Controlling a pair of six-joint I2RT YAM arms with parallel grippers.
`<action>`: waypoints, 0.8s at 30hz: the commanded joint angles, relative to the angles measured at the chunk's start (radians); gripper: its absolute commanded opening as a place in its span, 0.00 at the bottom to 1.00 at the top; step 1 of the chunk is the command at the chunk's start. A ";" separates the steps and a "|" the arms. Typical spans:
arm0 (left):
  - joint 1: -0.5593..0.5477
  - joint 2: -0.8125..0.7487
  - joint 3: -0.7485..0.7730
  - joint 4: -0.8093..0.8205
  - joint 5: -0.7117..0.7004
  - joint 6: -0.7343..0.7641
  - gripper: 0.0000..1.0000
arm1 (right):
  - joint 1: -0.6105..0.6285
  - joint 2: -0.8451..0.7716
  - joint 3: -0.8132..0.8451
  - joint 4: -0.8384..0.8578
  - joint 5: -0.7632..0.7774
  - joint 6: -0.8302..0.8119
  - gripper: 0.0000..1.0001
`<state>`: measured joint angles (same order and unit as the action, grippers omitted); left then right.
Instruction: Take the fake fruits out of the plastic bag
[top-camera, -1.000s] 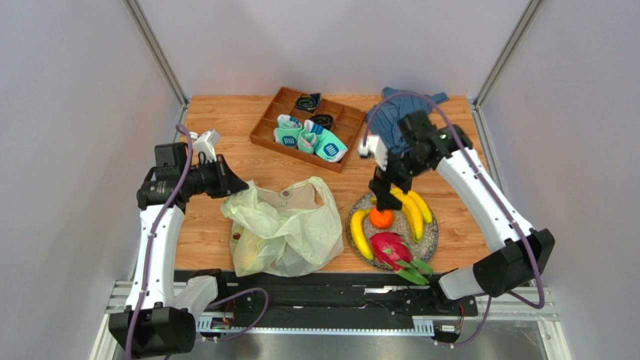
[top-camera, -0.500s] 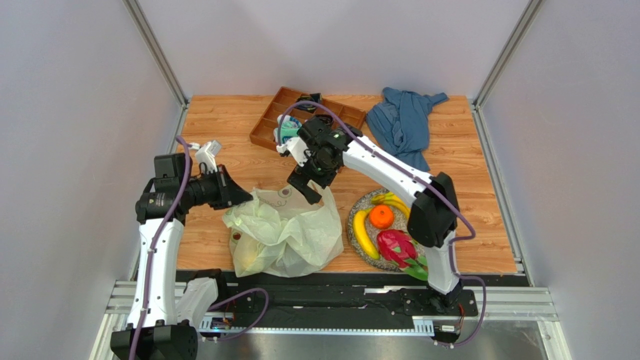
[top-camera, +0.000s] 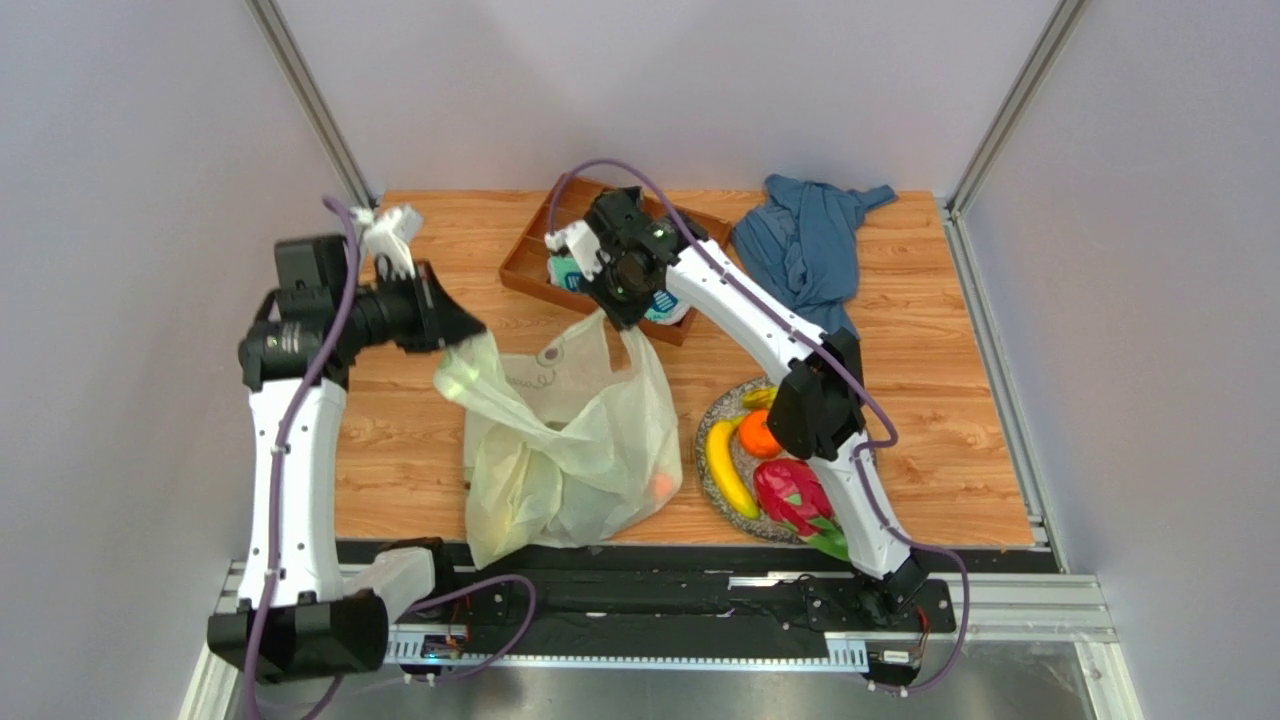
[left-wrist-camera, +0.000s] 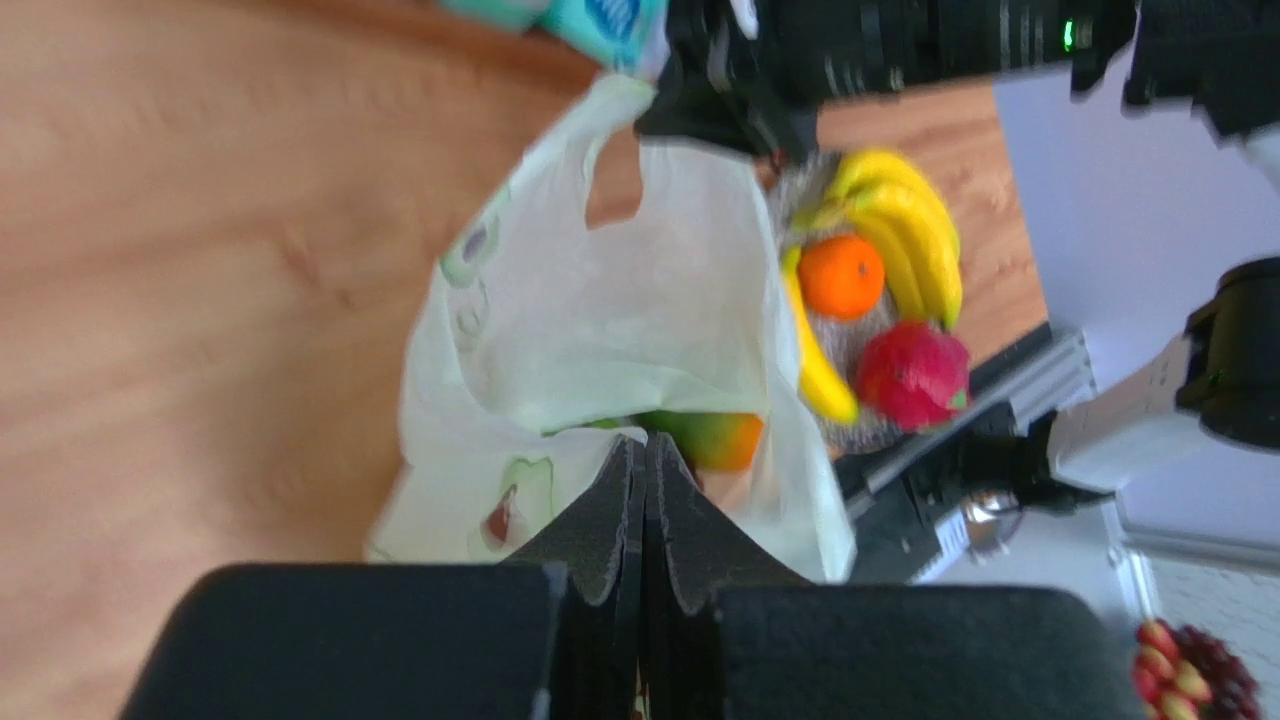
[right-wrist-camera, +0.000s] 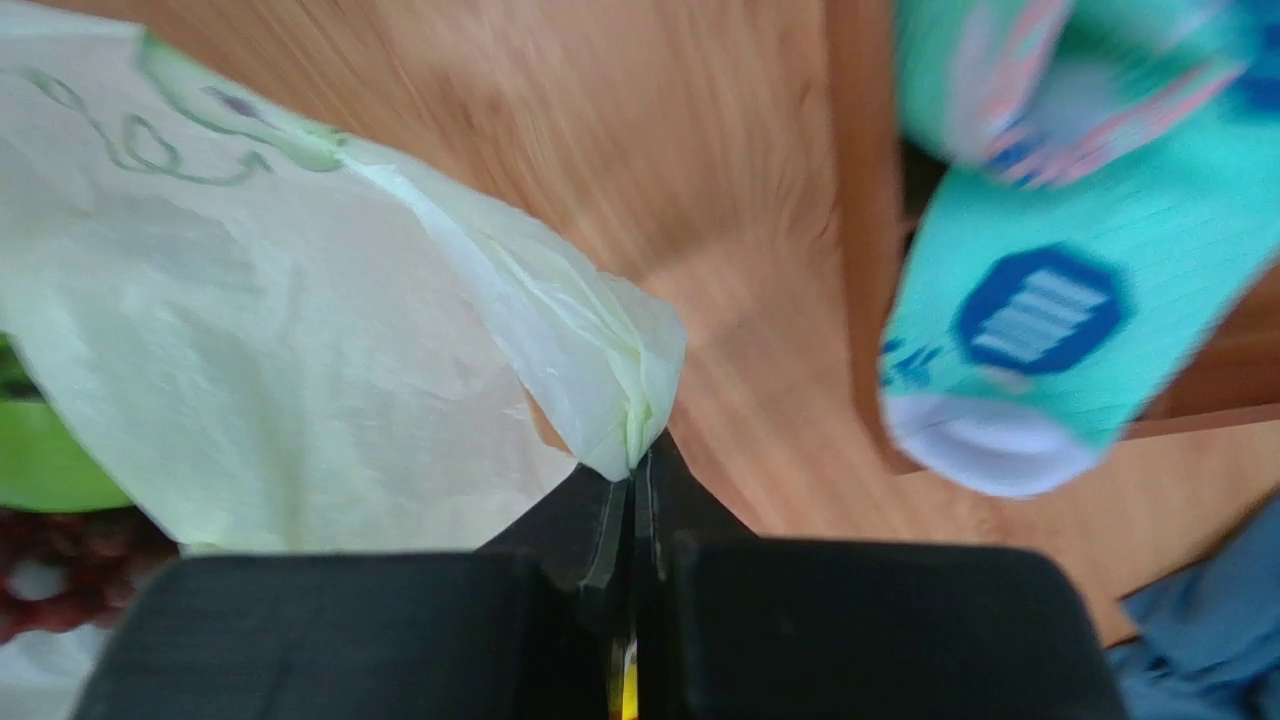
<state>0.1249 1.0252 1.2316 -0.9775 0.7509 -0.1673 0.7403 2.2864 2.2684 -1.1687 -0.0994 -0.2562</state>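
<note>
The plastic bag (top-camera: 564, 435), pale yellow-green, hangs stretched between both grippers, its bottom on the table. My left gripper (top-camera: 463, 333) is shut on its left handle, and my right gripper (top-camera: 615, 320) is shut on its right handle (right-wrist-camera: 616, 398). Through the bag's mouth the left wrist view shows an orange-green mango (left-wrist-camera: 706, 438) inside. The right wrist view shows a green round fruit (right-wrist-camera: 45, 458) and dark grapes (right-wrist-camera: 53, 600) through the bag's mouth. Yellow bananas (top-camera: 721, 468), an orange (top-camera: 759, 435) and a pink dragon fruit (top-camera: 792, 495) lie on a grey plate (top-camera: 748, 512) right of the bag.
A brown wooden tray (top-camera: 526, 263) holding teal-white rolled socks (right-wrist-camera: 1052, 300) stands just behind the right gripper. A blue cloth garment (top-camera: 812, 248) lies at the back right. The right arm reaches over the plate. Grey walls close in the table on three sides.
My right gripper swung from above the plate over to the bag's right handle and shut on it. My left gripper rose, pulling the bag up.
</note>
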 joint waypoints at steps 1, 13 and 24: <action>0.005 0.130 0.365 0.060 0.042 0.057 0.00 | -0.019 -0.088 0.301 0.058 -0.101 0.014 0.00; 0.004 -0.020 0.330 -0.362 0.202 0.320 0.00 | 0.019 -0.799 -0.593 0.167 -0.177 -0.091 0.00; -0.028 -0.123 0.012 -0.313 0.119 0.201 0.00 | 0.033 -0.823 -0.675 0.125 -0.194 -0.081 0.91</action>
<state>0.1005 0.9691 1.2022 -1.3300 0.8883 0.0731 0.7647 1.5379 1.4540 -1.0855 -0.2707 -0.2996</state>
